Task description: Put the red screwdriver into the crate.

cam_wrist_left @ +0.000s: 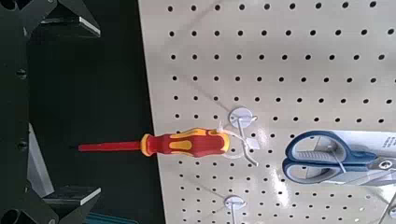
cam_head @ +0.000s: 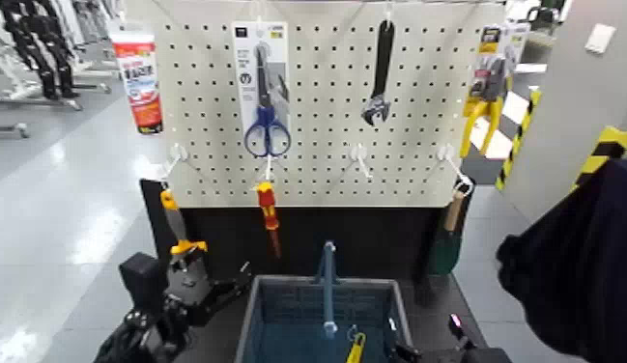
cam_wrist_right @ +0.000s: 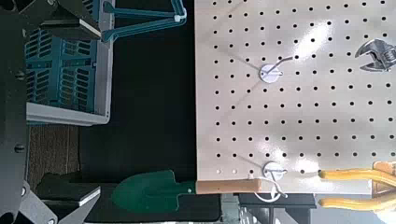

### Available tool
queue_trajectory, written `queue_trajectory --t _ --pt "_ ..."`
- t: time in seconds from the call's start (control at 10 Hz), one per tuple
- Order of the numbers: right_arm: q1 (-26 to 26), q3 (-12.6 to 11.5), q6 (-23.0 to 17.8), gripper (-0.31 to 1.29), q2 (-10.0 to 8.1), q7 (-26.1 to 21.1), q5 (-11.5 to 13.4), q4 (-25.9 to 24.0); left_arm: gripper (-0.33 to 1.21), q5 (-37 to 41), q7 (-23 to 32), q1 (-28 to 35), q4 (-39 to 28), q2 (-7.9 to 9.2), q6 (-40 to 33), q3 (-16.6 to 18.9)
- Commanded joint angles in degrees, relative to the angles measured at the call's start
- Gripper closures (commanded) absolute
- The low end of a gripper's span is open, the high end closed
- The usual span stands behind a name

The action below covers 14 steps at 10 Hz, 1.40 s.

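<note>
- The cream pegboard panel [cam_head: 317, 106] with rows of small holes is my landmark; everything below is placed against it.
- The slim red screwdriver with a yellow-banded handle and thin dark-red shaft [cam_head: 268, 217] hangs from a white hook at the pegboard's lower edge, near the middle, handle up, shaft pointing down over the dark panel beneath. Nothing is touching it besides the hook.
- The rectangular grey-blue plastic crate with grid walls and an upright blue handle [cam_head: 394, 309] sits below the pegboard, under and slightly right of the screwdriver. A yellow-handled item lies inside.
- My left gripper [cam_head: 191, 290] is low, below the pegboard's left end and beside the crate. Its fingers [cam_wrist_left: 65, 19] are spread wide apart and hold nothing; the screwdriver [cam_wrist_left: 154, 145] lies in line with the gap but well clear of them.
- My right gripper [cam_head: 452, 338] is low, below the pegboard's right part, beside the crate [cam_wrist_right: 65, 70]. Jaws released, empty.
- Blue-handled scissors [cam_head: 267, 130] in a card pack hang on the pegboard directly above the screwdriver.
- An orange-handled scraper [cam_head: 172, 217] hangs off the pegboard's lower left; a green trowel [cam_head: 447, 241] off its lower right.
</note>
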Motion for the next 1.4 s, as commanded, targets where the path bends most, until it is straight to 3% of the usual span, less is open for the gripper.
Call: queue_trajectory --t 0.1,0.7,1.4 --pt "-0.33 0.34 0.11 0.14 -0.09 0.0 -0.4 0.22 0.11 0.79 -2.9 -5.24 2.81 0.99 2.13 -1.74" --pt "-0.68 0.87 0.11 0.14 -0.26 0.09 -0.92 0.48 0.11 1.67 -7.82 -14.03 8.61 1.87 5.12 -5.08" --pt "-0.86 1.31 0.2 0.14 -0.35 0.18 -1.19 0.75 0.12 3.42 -13.09 -22.12 17.14 1.43 5.12 -7.72"
